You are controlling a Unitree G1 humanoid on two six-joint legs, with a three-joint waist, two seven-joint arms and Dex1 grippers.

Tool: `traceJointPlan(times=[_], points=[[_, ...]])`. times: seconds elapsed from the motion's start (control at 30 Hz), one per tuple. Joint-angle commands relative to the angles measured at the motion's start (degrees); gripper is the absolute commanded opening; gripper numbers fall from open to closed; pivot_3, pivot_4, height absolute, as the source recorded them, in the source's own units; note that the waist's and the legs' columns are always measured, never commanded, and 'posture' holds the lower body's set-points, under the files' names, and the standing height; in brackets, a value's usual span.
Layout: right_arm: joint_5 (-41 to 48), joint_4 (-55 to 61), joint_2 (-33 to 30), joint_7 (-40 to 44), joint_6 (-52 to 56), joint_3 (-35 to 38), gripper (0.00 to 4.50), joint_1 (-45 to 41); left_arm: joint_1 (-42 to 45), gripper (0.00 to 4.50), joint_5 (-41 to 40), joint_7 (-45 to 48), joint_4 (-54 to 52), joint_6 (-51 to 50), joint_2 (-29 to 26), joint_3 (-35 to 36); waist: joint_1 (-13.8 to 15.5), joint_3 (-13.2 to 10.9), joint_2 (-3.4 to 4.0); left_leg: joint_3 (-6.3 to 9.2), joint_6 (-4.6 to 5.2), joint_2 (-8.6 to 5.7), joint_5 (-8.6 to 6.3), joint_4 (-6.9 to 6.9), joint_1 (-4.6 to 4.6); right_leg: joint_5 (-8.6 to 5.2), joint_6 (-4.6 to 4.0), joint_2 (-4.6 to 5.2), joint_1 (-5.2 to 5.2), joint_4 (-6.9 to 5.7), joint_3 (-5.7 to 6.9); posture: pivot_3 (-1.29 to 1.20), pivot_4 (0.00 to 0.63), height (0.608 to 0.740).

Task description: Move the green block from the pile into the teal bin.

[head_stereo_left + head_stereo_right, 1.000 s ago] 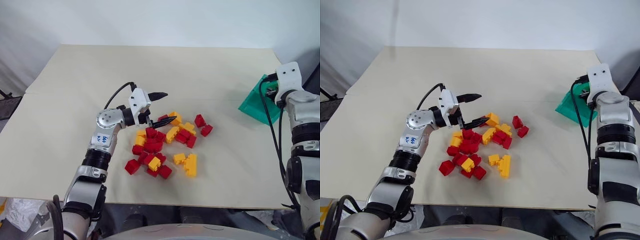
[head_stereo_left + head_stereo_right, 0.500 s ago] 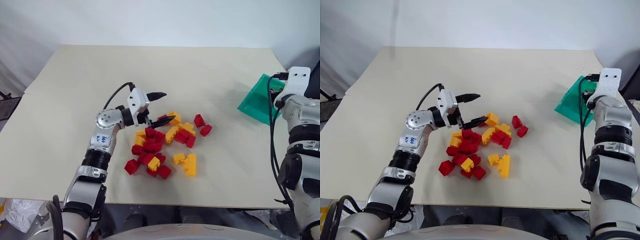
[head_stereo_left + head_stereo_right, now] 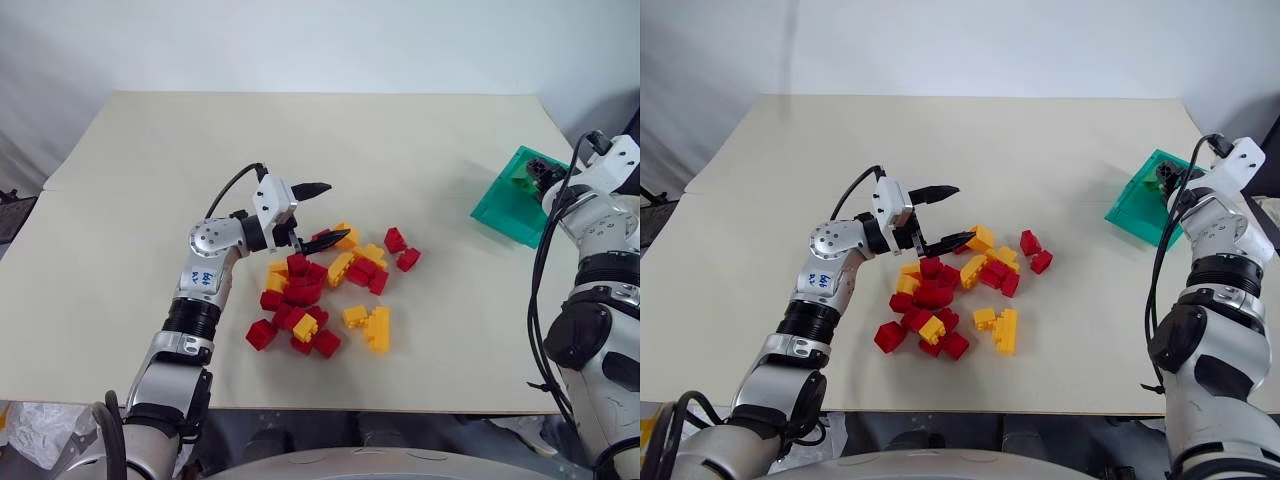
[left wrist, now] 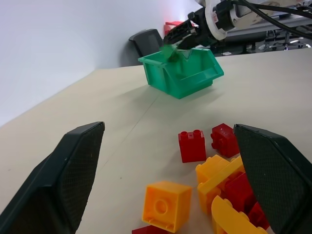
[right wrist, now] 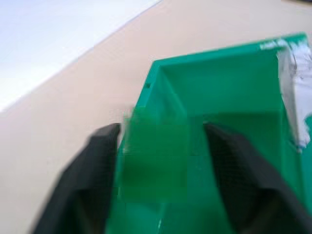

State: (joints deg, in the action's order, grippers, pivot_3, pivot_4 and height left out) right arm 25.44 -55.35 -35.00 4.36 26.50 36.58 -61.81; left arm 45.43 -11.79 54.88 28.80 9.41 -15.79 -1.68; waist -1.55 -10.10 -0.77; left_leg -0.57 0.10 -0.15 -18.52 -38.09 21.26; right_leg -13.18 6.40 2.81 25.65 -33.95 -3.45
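Right gripper (image 5: 161,161) hovering over teal bin (image 3: 505,205) — fingers spreading, green block (image 5: 153,158) sitting between them, blurry, likely dropping straight in. Left gripper (image 3: 325,213) idling spread over pile (image 3: 325,295) — well apart.

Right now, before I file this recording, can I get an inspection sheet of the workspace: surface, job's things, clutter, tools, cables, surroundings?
Surface: beige tabletop, flat, one seam across it.
Job's things: green block between the right tool's fingers, over the teal bin at the table's right edge; pile of red and yellow bricks mid-table.
Clutter: nothing seen.
Grippers: left tool open, empty, at the pile's far edge; right tool open, fingers wider than the block.
Cables: black cable looped at the left wrist; black cables along the right arm.
Surroundings: pale wall behind the table.
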Motion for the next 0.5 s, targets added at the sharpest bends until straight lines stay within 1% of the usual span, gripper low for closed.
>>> traceJointPlan(times=[0.03,0.17,0.23,0.3,0.37,0.4,0.47,0.5], points=[[2.6,2.6,-0.6,-1.6,-0.5,1.9,4.48,-0.2,-0.2,4.5,-1.1,-0.1,-2.2,0.4,-0.2,0.6,0.0,0.0,0.0,0.0,0.0,-0.01,0.0,0.0,0.0,0.0,0.0,0.01,0.0,0.0,-0.01,0.0,0.15,0.74],[2.3,3.3,-1.2,-1.3,0.0,0.7,4.48,0.5,-0.4,4.5,-1.2,0.1,-2.4,0.3,-0.3,0.6,0.0,0.0,0.0,-0.01,0.0,-0.01,0.0,0.0,-0.01,0.0,0.0,0.0,0.0,0.0,-0.02,0.0,0.15,0.74],[0.6,6.1,-1.6,1.8,2.3,-3.1,4.48,1.5,-0.4,4.5,-1.2,-0.1,-2.6,0.0,-0.3,0.6,0.0,0.0,0.01,-0.01,0.0,-0.01,0.0,0.0,0.0,0.0,0.0,0.0,0.0,0.0,-0.02,0.0,0.15,0.74],[0.5,14.8,-1.6,8.6,6.0,-8.6,4.48,4.0,-0.7,4.5,-1.7,0.1,-3.4,-1.0,-0.8,1.0,-0.1,0.0,0.02,0.0,0.0,0.0,0.0,0.0,0.0,0.0,0.0,0.0,0.0,0.0,-0.02,0.0,0.15,0.74],[2.1,23.3,-2.3,14.3,9.5,-11.8,4.48,6.9,-1.5,4.5,-2.8,0.5,-4.9,-3.5,-1.6,1.6,-0.1,0.0,0.05,0.09,0.02,0.02,-0.01,0.0,0.0,0.0,0.01,-0.01,0.05,-0.06,-0.08,0.0,0.15,0.74],[3.1,29.1,-3.3,18.5,10.5,-13.9,4.48,9.2,-2.3,4.5,-3.4,0.1,-6.4,-5.6,-2.5,2.2,-0.1,0.0,0.06,0.14,0.02,0.02,-0.01,-0.01,0.0,0.01,0.01,-0.03,0.07,-0.08,-0.09,0.0,0.15,0.74],[4.6,43.3,-7.3,29.7,10.7,-18.9,4.48,16.3,-4.7,4.5,-5.6,1.0,-9.2,-12.2,-6.2,4.0,0.0,0.0,0.09,0.24,0.02,0.05,-0.01,-0.01,0.06,0.01,0.01,-0.06,0.14,-0.1,-0.08,0.0,0.15,0.74],[5.2,47.5,-8.7,33.2,10.6,-20.1,4.48,18.7,-5.7,4.5,-6.5,1.4,-10.4,-14.3,-7.5,4.5,0.0,0.0,0.11,0.37,0.06,0.11,-0.04,-0.01,0.05,0.0,0.01,-0.11,0.15,-0.11,-0.08,0.0,0.15,0.74]])
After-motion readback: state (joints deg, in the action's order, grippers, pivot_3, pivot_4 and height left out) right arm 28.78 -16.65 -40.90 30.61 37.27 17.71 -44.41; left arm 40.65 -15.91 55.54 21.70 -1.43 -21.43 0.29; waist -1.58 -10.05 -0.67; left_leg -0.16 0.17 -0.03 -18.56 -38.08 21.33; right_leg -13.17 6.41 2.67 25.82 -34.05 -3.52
